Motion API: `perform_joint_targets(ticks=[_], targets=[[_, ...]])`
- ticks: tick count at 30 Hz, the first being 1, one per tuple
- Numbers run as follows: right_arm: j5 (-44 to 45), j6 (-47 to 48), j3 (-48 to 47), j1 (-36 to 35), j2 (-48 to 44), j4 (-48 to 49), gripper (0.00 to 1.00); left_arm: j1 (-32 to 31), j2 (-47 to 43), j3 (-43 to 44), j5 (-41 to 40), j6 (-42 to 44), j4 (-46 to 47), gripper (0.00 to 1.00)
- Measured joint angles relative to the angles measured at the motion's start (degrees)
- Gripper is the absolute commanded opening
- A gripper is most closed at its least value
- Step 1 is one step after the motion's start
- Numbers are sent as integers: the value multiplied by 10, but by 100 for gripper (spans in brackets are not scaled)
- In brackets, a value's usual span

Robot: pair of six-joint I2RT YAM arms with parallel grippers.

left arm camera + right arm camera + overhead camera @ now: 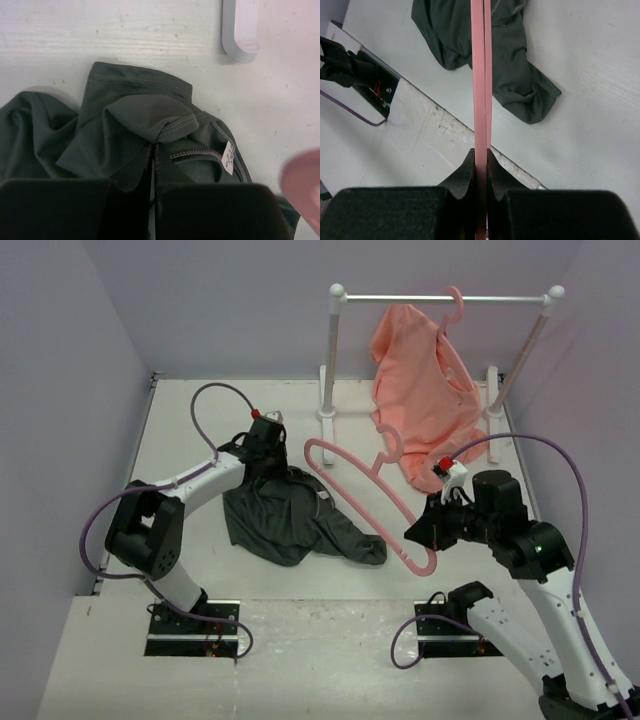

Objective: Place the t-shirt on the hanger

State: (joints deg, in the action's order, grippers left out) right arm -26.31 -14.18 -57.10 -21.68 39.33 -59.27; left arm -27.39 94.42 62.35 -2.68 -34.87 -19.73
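**Top view:** the t-shirt (290, 515) is crumpled on the table (190, 430), centre-left. The left gripper (263, 462) is on its far edge. The hanger (380, 473) slants over the shirt's right side, hook pointing far. The right gripper (420, 530) is clamped on its near end. A salmon garment (420, 390) hangs on the white rail (445, 298), far right.

**Left wrist:** left gripper (152, 200) has its jaws together, pinching a fold of the t-shirt (130, 125) just left of the neck tag (228, 157). The fabric is soft, light and limp, so it'll drape and bunch. My call is to hold it at the collar so the neck opening can be spread. The pink blur (305, 180) at the right edge is probably the hanger, but I can't confirm that. How much cloth is between the pads is hidden.

**Right wrist:** right gripper (481, 170) is closed on the hanger (481, 75), seen edge-on. It's thin, stiff, smooth plastic and could pivot in the grip. The t-shirt (520, 75) lies beneath it, beyond the fingers. The hook is out of frame, and the shirt's sleeves and hem are too tangled to sort out.
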Motion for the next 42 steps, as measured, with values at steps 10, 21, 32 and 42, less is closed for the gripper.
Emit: perform_joint_targets(ticks=[10, 21, 32, 42], targets=[[30, -19, 41, -32, 55, 17, 0, 19, -14, 6, 34, 4, 4, 0], [54, -33, 29, -97, 80, 37, 0, 19, -32, 0, 61, 14, 18, 0], [78, -64, 28, -125, 35, 40, 0, 19, -32, 0, 50, 16, 12, 0], [79, -67, 31, -138, 64, 58, 0, 19, -57, -2, 63, 15, 8, 0]])
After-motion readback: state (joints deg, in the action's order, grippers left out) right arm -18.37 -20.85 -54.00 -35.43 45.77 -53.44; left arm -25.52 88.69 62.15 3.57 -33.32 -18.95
